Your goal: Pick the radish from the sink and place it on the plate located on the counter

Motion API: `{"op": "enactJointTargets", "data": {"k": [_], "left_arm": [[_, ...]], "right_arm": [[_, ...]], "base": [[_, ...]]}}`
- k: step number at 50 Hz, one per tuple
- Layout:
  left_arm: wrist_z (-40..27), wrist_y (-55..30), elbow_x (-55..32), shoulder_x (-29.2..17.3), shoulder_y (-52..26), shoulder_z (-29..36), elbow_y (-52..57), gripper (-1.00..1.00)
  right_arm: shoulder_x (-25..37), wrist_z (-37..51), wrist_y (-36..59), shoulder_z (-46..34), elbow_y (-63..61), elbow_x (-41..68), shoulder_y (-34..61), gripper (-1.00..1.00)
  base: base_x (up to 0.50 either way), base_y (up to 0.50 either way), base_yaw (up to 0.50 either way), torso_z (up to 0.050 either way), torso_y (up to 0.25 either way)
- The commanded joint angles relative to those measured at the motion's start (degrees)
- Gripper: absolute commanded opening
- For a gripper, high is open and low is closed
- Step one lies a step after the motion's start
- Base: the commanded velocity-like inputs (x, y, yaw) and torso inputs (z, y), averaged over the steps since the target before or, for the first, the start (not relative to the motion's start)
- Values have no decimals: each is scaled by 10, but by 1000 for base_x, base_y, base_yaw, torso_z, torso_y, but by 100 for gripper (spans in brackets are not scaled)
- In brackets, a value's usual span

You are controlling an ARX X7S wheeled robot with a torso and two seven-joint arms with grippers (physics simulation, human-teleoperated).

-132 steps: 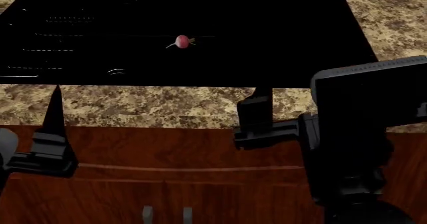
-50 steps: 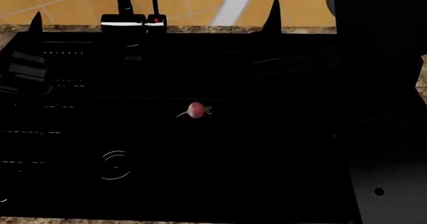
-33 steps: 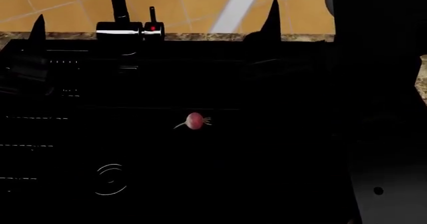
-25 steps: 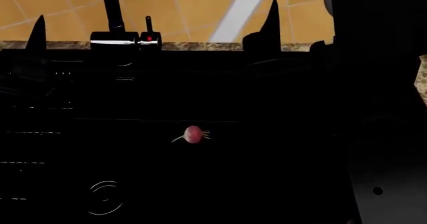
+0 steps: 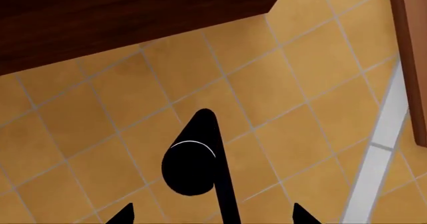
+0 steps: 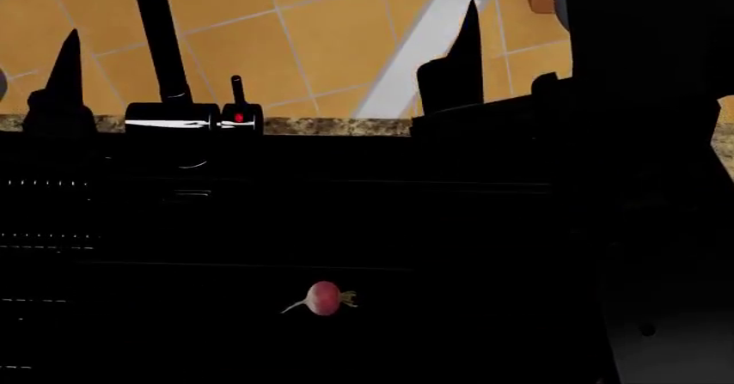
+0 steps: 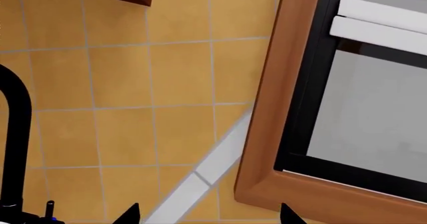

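The sink (image 6: 344, 341) fills the lower half of the head view as a glossy black basin, so dark that its floor and walls run together; only faint ridged lines show at nine o'clock. On that floor, toward six o'clock, lies the radish (image 6: 323, 297), touched by nothing. Its long axis runs nearly level across the view: the thin white root tail points to nine o'clock, the green stub to three.

Behind the basin a thin strip of speckled counter (image 6: 333, 127) shows, carrying the black faucet (image 6: 161, 66). Beyond it rises an orange tiled wall (image 6: 309, 32).

One pointed finger of the left gripper (image 6: 60, 75) stands at ten o'clock, one of the right gripper (image 6: 459, 53) at one o'clock; each body melts into the blackness. The right arm blocks the whole three o'clock side. Both wrist views show two fingertips set well apart, grasping nothing, and a wood-framed window (image 7: 347, 98) appears in the right wrist view.
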Motion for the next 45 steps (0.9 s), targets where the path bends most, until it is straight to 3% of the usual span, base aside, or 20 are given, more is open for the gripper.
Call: {"op": "enactJointTargets", "data": {"k": [1,16,17,18,19,45], "left_arm": [[-2,3,-2,-2,3,0,-1,100],[-1,1,-5,-1,6,-3,-2,100],[101,-65,129,48,9,-5,47,100],[100,-11,129,48,11,-4,5,100],[100,-8,129,48,10,-1,2,100],[101,-26,120,42,10,1,26,100]], "right_arm": [[-1,0,-4,4,3,4,-2,100],[3,1,-14,-1,7,3,-9,100],[-1,-14,-12,-5,6,-19,-11,100],[-1,-14,-14,-6,9,-18,-11,100],[-2,-14,-12,-4,9,-18,-10,100],[-1,-12,-10,1,6,-9,-10,100]], "base": [[0,0,0,0,0],[0,0,0,0,0],[0,0,0,0,0],[0,0,0,0,0],[0,0,0,0,0],[-3,-127,0,0,0]]}}
